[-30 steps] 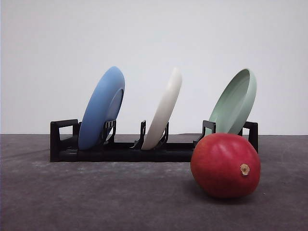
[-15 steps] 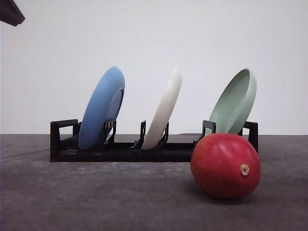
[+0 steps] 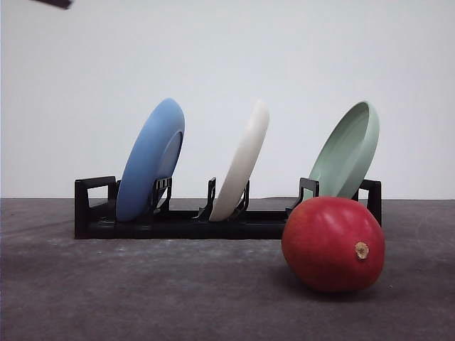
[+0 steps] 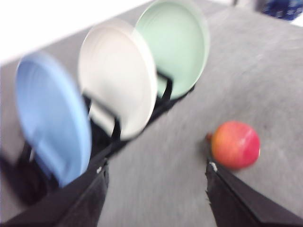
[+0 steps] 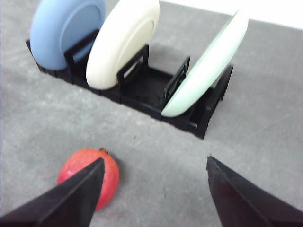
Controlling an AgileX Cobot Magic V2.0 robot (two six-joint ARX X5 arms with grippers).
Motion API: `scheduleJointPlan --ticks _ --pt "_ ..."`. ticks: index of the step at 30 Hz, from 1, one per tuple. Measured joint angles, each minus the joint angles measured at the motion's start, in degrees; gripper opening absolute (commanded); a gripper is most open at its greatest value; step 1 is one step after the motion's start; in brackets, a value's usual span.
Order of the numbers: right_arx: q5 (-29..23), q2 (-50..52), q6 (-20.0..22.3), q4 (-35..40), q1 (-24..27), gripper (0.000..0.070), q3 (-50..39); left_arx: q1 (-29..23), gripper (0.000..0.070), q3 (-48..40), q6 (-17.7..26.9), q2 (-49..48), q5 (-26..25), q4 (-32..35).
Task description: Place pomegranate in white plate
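The red pomegranate [image 3: 333, 245] rests on the dark table at the front right, stem nub facing the camera. Behind it the white plate [image 3: 243, 163] stands on edge in the middle slot of a black rack [image 3: 178, 224]. In the left wrist view my left gripper [image 4: 156, 165] hovers open above the table, with the pomegranate [image 4: 235, 144] just beyond one fingertip and the white plate [image 4: 118, 75] further off. My right gripper [image 5: 155, 160] is open too. One of its fingers [image 5: 71, 198] partly covers the pomegranate [image 5: 92, 172], and the white plate [image 5: 124, 42] lies beyond.
A blue plate [image 3: 151, 160] and a pale green plate [image 3: 346, 153] stand in the rack's outer slots on either side of the white one. The green plate leans just behind the fruit. A dark piece of an arm [image 3: 53, 3] shows at the top left edge.
The dark arm piece at the top left came into the front view and has since risen almost out of it. The pomegranate and plates have not moved.
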State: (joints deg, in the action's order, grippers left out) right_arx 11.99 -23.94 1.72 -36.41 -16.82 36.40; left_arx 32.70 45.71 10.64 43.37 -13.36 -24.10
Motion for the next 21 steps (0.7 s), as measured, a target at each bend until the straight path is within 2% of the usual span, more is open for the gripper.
scheduleJointPlan --ticks 6,15,18,21 --pt "0.0 1.6 0.0 0.0 0.0 0.0382 0.0 5.4 0.0393 0.0 0.5 7.8 4.7 10.1" --pt "0.0 1.8 0.0 0.0 0.0 0.0383 0.0 11.5 0.0393 0.0 -0.3 24.3 12.3 29.3" --pt "0.0 1.8 0.0 0.0 0.0 0.0382 0.0 12.9 0.0393 0.9 -0.8 30.0 15.5 33.6" --pt "0.0 1.8 0.0 0.0 0.0 0.0383 0.0 14.0 0.0392 3.1 -1.0 35.6 18.7 35.0"
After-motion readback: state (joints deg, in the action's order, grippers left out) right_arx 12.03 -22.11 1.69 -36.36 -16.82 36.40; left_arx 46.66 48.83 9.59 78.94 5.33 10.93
